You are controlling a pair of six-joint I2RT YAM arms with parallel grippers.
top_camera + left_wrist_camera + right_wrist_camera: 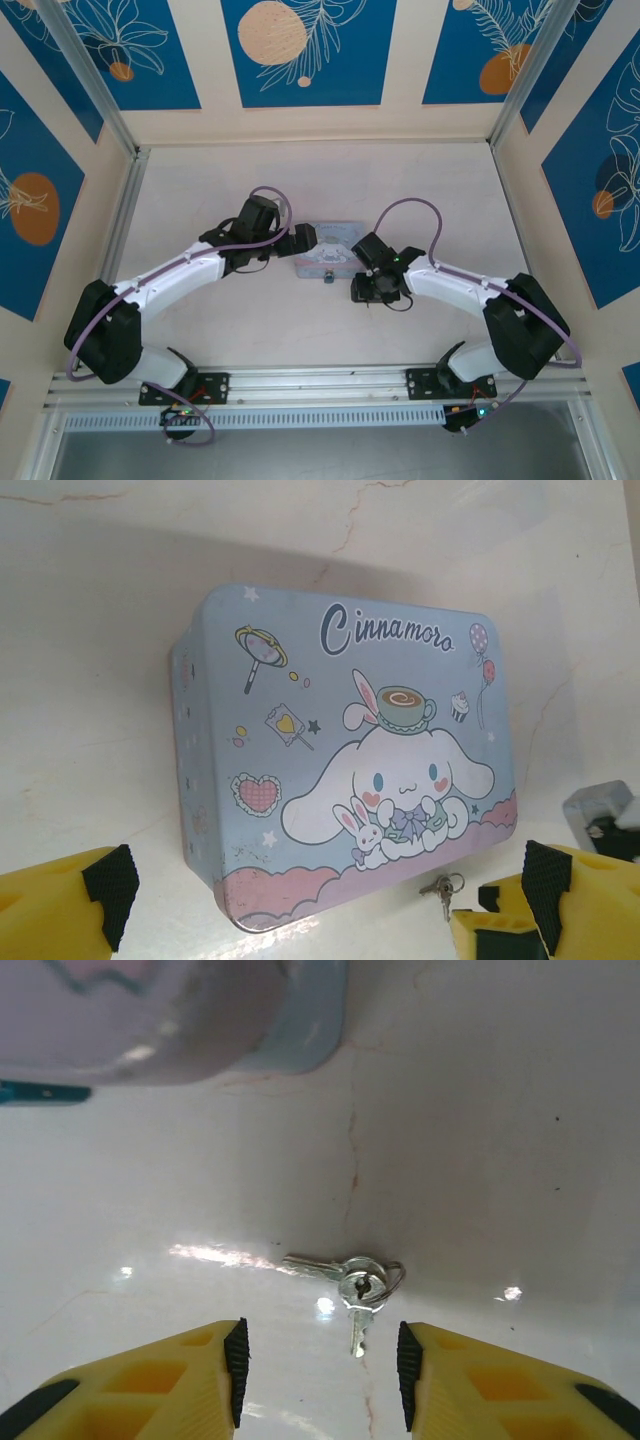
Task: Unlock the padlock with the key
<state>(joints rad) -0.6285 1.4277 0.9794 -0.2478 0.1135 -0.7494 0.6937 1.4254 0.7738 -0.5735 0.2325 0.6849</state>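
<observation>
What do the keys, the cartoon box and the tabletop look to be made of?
Keys: bare silver metal, shiny, with bright glints. Box: likely printed tin, smooth satin finish, rounded pressed corners. Tabletop: glossy white with marble-look veins and sharp light reflections; stone or laminate, cannot tell.

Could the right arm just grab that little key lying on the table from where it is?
Probably yes. The key lies on bare table just ahead of the right gripper, whose jaws stand apart; the tin sits clear of it.

Robot test cell: aluminium frame (92, 80), blue printed panels (345, 60), white table (320, 180).
</observation>
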